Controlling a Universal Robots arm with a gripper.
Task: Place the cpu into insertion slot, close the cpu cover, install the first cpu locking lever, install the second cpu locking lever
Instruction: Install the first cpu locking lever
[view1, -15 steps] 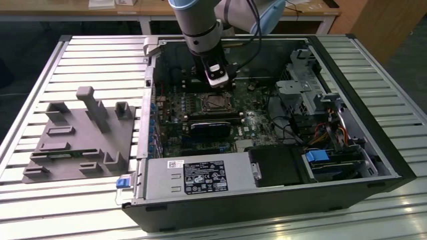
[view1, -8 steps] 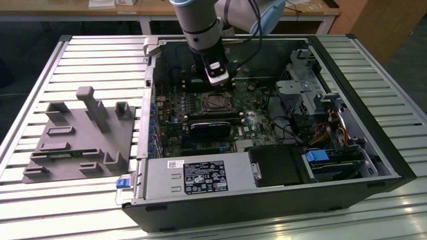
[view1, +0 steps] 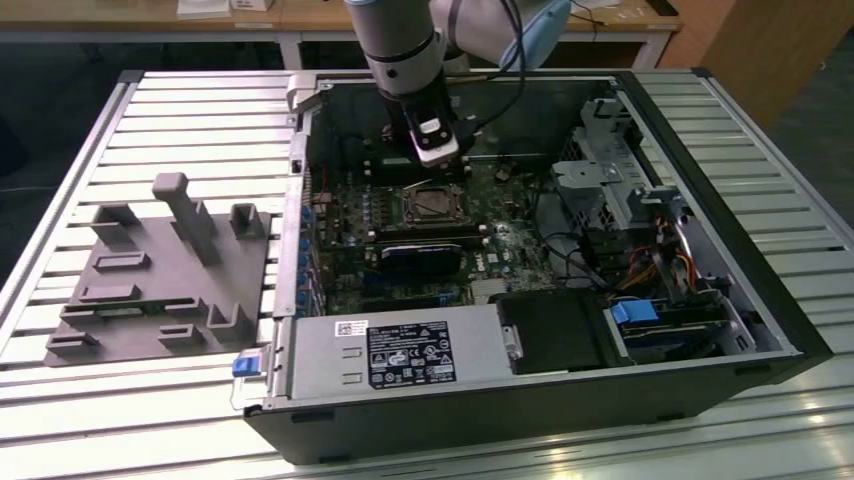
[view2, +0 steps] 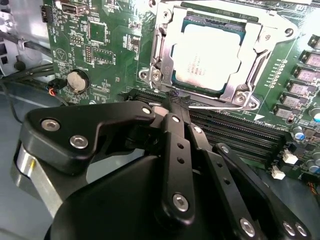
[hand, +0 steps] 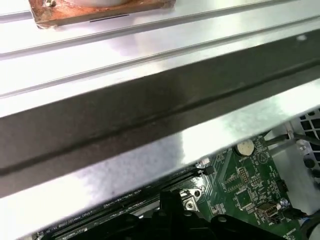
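Note:
The cpu lies flat in the socket, its silver-grey top showing. The cpu cover, a thin silvery frame, lies down around the cpu's edges. In the second wrist view my gripper has its black fingers together, with nothing visible between them. Their tips stand at the socket's edge that faces the memory slots. In the exterior view the gripper hangs inside the open computer case, just above the socket. I cannot make out how the locking levers stand.
Black memory slots run beside the socket, and a coin battery sits on the green board. The case's metal wall is close to the wrist. A power supply and drive cage flank the board. A grey fixture block lies outside at the exterior view's left.

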